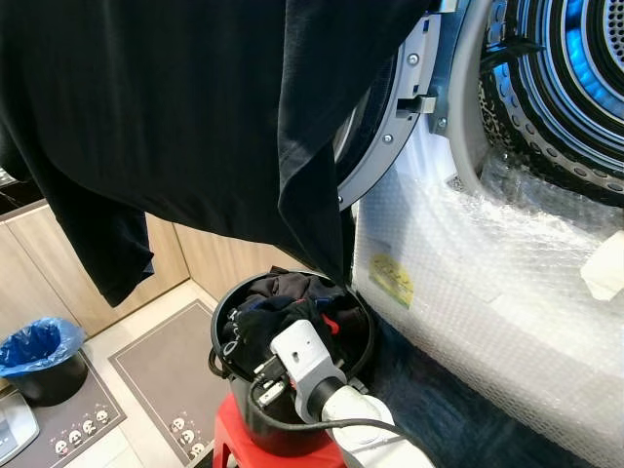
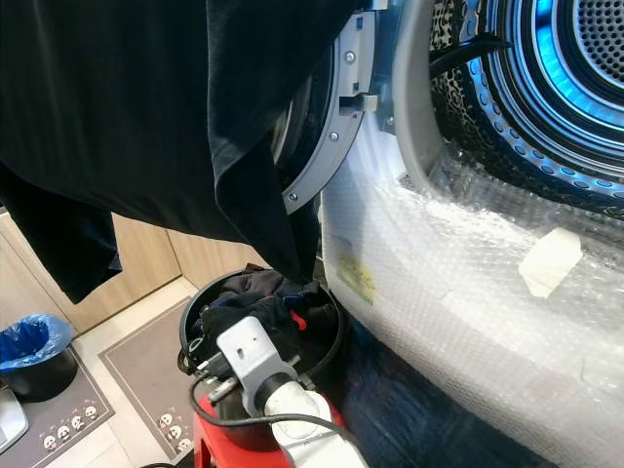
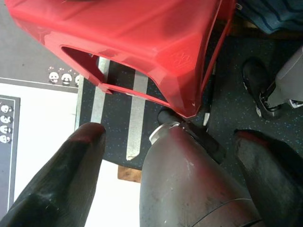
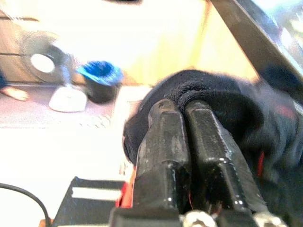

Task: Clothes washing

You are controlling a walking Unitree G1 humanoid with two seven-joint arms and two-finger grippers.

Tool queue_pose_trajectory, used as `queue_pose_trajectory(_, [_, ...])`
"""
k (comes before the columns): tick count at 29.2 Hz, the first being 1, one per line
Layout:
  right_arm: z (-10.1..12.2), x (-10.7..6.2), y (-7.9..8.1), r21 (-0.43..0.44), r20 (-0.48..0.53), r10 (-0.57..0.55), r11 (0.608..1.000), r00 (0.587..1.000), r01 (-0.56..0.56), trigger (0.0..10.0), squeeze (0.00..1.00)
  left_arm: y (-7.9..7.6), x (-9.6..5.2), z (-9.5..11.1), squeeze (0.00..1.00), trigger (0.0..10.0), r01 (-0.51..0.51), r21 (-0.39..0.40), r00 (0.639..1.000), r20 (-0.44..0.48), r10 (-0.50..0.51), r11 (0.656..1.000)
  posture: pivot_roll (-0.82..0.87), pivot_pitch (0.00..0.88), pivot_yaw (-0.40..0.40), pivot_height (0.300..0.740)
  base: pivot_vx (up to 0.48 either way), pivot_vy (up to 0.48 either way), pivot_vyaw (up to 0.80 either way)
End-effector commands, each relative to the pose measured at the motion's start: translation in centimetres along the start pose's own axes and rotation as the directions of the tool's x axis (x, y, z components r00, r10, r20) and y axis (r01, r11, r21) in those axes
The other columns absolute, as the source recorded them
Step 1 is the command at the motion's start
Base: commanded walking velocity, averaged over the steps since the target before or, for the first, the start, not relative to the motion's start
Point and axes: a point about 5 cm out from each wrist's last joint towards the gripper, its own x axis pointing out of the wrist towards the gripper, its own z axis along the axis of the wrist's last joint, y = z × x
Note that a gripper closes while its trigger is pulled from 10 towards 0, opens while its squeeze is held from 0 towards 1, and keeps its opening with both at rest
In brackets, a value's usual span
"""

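Clamped tight, the right gripper (image 4: 182,111) has its two black fingers pressed together on a fold of dark laundry in the black bucket, while a black garment hangs as a broad dark sheet across the upper part of the room in front of the robot's head. Its hem trails down to just above the black bucket (image 1: 226,310), where more dark laundry (image 1: 283,312) is heaped, with a touch of red in it. That bucket stands on a red stool (image 3: 142,38). Down beside the stool the left gripper (image 3: 170,142) hangs idle with its fingers spread wide, pointing at the floor mat (image 3: 137,113).

My guess is that the step in hand is carrying this piece from the bucket to the washer drum (image 1: 575,78), which stands open up on the right, lit blue inside. The next move would call for swinging the cloth rightward and up over the drum's lip, then pushing it well in before letting go.

Room is tight. The open door's grey ring (image 1: 390,127) sits right behind the hanging cloth and could snag the held piece. Bubble wrap (image 1: 487,283) covers the machine's front below the opening, and a trailing hem might drag across it. To the left the floor opens out toward a small bin with a blue bag (image 1: 39,346).
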Motion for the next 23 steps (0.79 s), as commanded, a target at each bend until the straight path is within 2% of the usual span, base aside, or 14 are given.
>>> queue_pose_trajectory(1, [1.0, -0.1, -0.1, -0.001, 0.049, 0.043, 0.999, 0.998, -0.043, 10.0, 0.0, 0.1, 0.0, -0.4, 0.0, 10.0, 0.006, 0.003, 1.0, -0.029, -0.006, 1.0, -0.1, 0.0, 0.019, 0.74, 0.0, 0.0, 0.0])
queue_pose_trajectory(9, [2.5, -1.0, -0.6, 0.022, 0.204, 0.153, 0.987, 0.967, -0.161, 10.0, 0.0, 0.3, 0.1, 0.0, 0.0, 10.0, 0.005, 0.006, 1.0, -0.022, -0.005, 1.0, -0.11, 0.0, 0.019, 0.74, 0.0, 0.0, 0.0])
queue_pose_trajectory(13, [3.3, -1.1, -1.0, 0.061, 0.267, 0.124, 0.987, 0.956, -0.145, 10.0, 0.0, 0.2, 0.1, 0.2, 0.0, 10.0, 0.006, 0.006, 1.0, -0.016, -0.006, 1.0, -0.11, 0.0, 0.018, 0.74, 0.0, 0.0, 0.0])
queue_pose_trajectory(18, [4.7, -1.4, -2.1, 0.159, 0.364, 0.063, 0.979, 0.929, -0.129, 10.0, 0.0, 0.1, 0.2, 0.4, 0.0, 10.0, 0.01, 0.01, 1.0, -0.012, -0.01, 1.0, -0.12, 0.0, 0.018, 0.74, 0.0, 0.0, 0.0])
queue_pose_trajectory(21, [5.1, -1.8, -2.2, 0.181, 0.393, 0.104, 0.966, 0.914, -0.187, 10.0, 0.0, 0.1, 0.2, 0.4, 0.0, 10.0, 0.011, 0.011, 1.0, -0.012, -0.011, 1.0, -0.12, 0.0, 0.017, 0.74, 0.0, 0.0, 0.0])
queue_pose_trajectory(23, [5.0, -2.2, -1.9, 0.151, 0.397, 0.177, 0.955, 0.9, -0.255, 10.0, 0.0, 0.1, 0.2, 0.4, 0.0, 10.0, 0.012, 0.011, 1.0, -0.012, -0.011, 1.0, -0.12, 0.0, 0.017, 0.74, 0.0, 0.0, 0.0])
